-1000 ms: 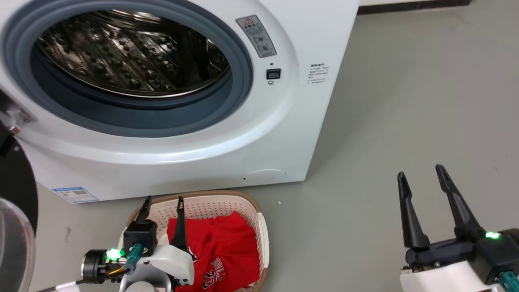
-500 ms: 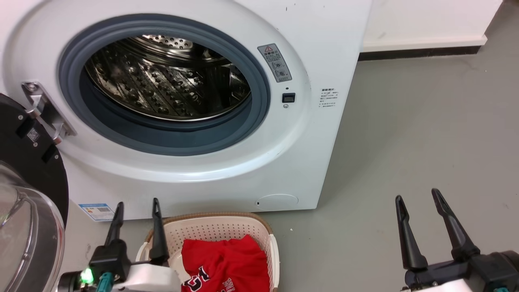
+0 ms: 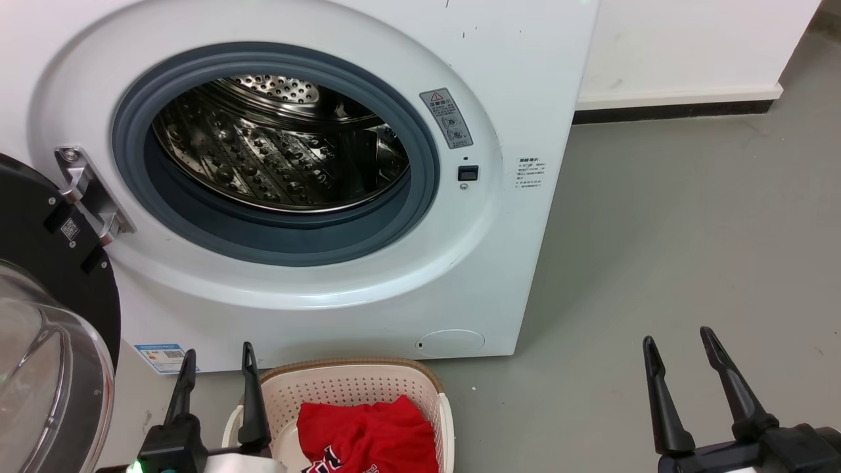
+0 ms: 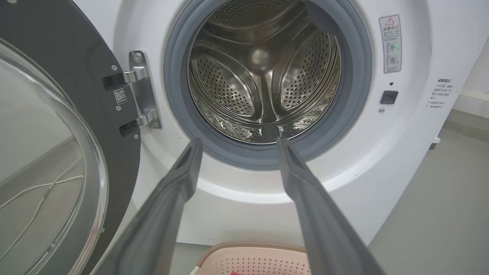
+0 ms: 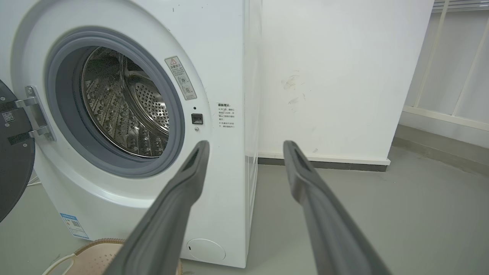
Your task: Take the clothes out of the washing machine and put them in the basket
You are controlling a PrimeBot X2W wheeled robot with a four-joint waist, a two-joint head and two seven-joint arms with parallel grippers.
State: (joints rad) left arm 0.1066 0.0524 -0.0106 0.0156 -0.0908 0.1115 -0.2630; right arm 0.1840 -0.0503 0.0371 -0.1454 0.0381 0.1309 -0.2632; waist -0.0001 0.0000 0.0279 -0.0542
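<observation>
Grey floor [image 3: 657,263] before the washing machine [image 3: 519,79]: the basket [image 3: 341,387] stands at its foot, close below the porthole [image 3: 276,157] for a short drop, holding the clothes [image 3: 368,430]; both my jaws gape, empty.

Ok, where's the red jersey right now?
In the head view the red jersey lies in the basket before the washing machine, right of the left gripper.

Grey floor [image 3: 657,230] carries white washing machine [image 3: 328,315], cream basket [image 3: 341,391] (just in front of it).
</observation>
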